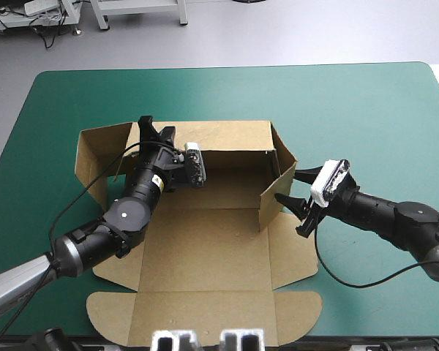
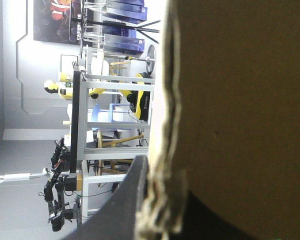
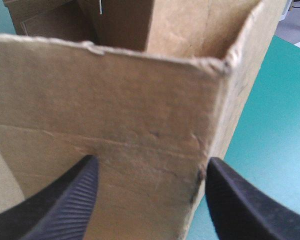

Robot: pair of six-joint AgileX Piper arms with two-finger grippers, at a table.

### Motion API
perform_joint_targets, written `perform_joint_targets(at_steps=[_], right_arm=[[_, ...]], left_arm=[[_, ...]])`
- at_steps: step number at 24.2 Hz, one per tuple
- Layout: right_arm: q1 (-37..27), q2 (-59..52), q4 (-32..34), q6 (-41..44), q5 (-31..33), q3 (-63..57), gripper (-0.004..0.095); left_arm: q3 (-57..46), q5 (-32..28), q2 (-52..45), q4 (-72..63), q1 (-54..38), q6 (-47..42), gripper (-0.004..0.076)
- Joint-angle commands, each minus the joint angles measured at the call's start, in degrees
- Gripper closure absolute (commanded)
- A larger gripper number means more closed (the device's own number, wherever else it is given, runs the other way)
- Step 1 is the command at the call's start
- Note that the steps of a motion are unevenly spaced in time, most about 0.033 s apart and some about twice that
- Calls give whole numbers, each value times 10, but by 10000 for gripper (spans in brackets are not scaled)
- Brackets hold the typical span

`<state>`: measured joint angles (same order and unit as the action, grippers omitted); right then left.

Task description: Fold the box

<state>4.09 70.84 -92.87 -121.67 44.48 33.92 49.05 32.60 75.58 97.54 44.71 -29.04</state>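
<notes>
Teal-green-covered table (image 1: 351, 102), carrying a single brown box (image 1: 205, 248) near the middle: base and near flaps flat on the cover, far and right walls raised.

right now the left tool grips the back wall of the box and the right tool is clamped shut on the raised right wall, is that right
Not quite. The right tool is open, not clamped shut: the right wrist view shows its black fingers standing apart, with the raised right wall of the box just ahead of them. The left tool does grip the back wall.
</notes>
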Motion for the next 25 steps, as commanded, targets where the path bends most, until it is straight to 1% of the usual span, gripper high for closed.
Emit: perform_joint_targets(at_steps=[1,3,5,8,9,10,13,15,20,25], right_arm=[[-2,-13,-26,-8,10,43,187],[8,-8,-25,4,10,68,189],[44,6,-21,22,-4,86,189],[106,21,-26,26,-84,96,189],[112,21,-29,26,-105,96,189],[117,20,-31,26,-111,96,189],[117,20,-52,26,-110,99,189],[117,20,-66,25,-113,100,189],[117,20,-88,26,-141,100,189],[117,21,-117,20,-185,105,189]], left_arm=[[20,-6,-16,37,3,1,723],[20,-7,-13,37,3,1,723],[20,-5,-7,37,3,0,723],[25,0,-1,12,3,-7,722],[33,8,5,-5,3,-7,716],[52,19,14,-39,3,-6,711],[83,19,24,-62,4,3,711],[106,23,34,-83,8,28,711],[151,75,65,-166,26,104,711],[162,74,74,-218,43,119,711]])
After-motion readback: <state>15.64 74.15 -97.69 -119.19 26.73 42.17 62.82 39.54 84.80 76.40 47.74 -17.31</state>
